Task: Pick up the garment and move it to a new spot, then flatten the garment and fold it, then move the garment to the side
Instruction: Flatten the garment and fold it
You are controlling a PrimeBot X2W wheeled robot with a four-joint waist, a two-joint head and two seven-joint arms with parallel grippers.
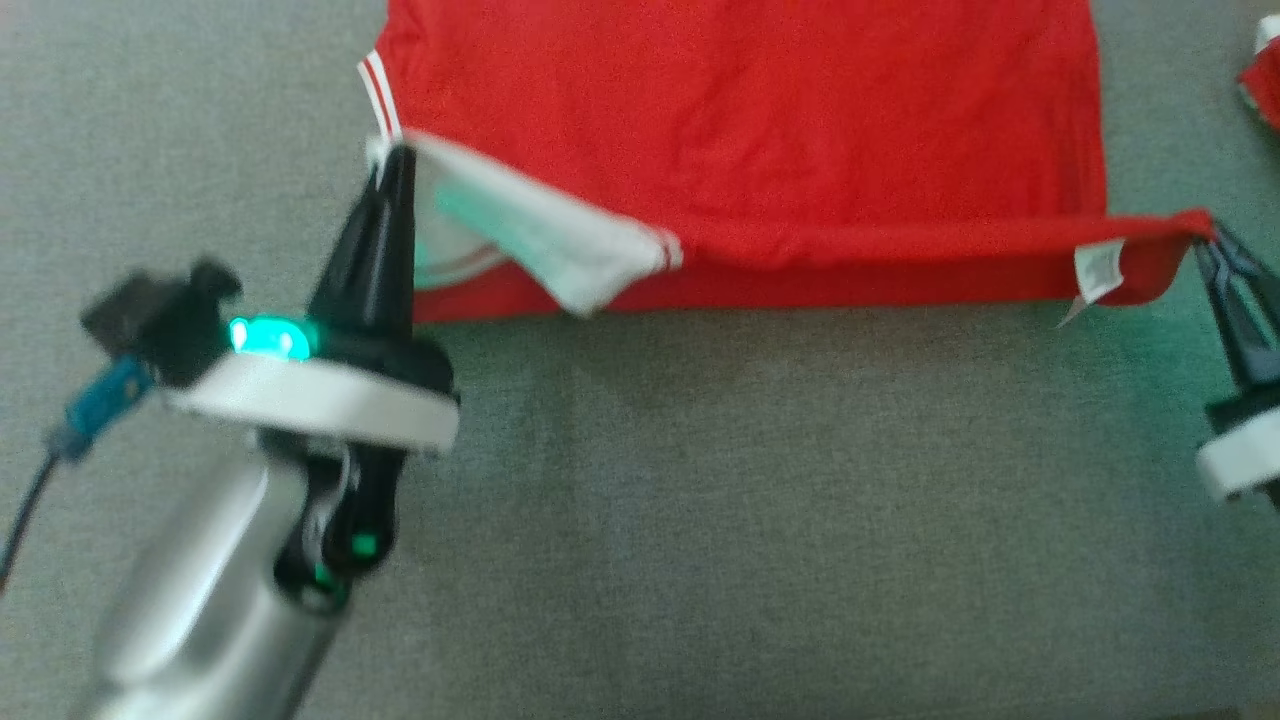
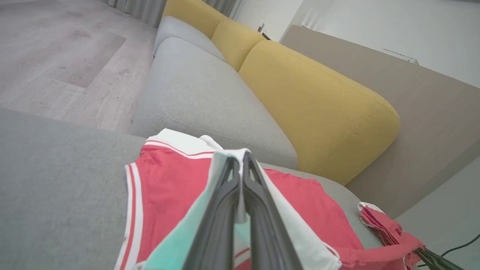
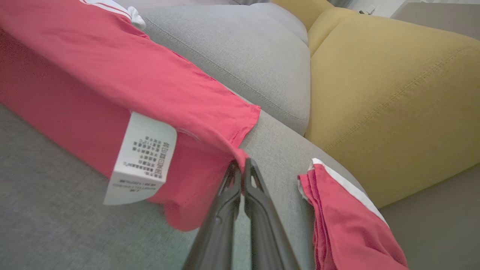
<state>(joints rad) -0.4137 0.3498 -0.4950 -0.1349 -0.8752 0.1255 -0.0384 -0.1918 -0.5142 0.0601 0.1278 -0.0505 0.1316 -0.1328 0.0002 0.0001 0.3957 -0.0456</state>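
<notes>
– Nearest us, that pale forearm (image 1: 200,620) ends in the left gripper (image 1: 395,160); what has it got?

– Its two dark fingers (image 1: 375,250) are pressed together on a white, red-striped corner of the garment (image 1: 740,130), and that corner is lifted off the cushion; seen from the wrist, the white cloth wraps over the very tips.

– And the other one?

– Same story; the right gripper (image 1: 1205,235) is pinched tight on the opposite red corner, at the hem; the near edge of the cloth runs straight between the two holds, raised above the seat; a white care label (image 1: 1097,268) hangs just beside the right one's grip.

– Where's the rest of the shirt?

– Spread flat on the grey seat cushion (image 1: 700,500), farther from the robot than the lifted edge; red all over, with white stripes at the left sleeve edge (image 1: 378,90).

– Anything around it?

– A second red piece (image 3: 337,210), folded, with a white edge, lies on the same cushion near the right gripper, apart from the garment; beyond come another grey cushion (image 2: 195,86) and the yellow back cushions (image 2: 318,101); a pale wooden floor (image 2: 56,56) lies past the sofa; a green light (image 1: 268,337) glows on the left wrist, and a dark cable (image 1: 25,510) trails from it.
</notes>
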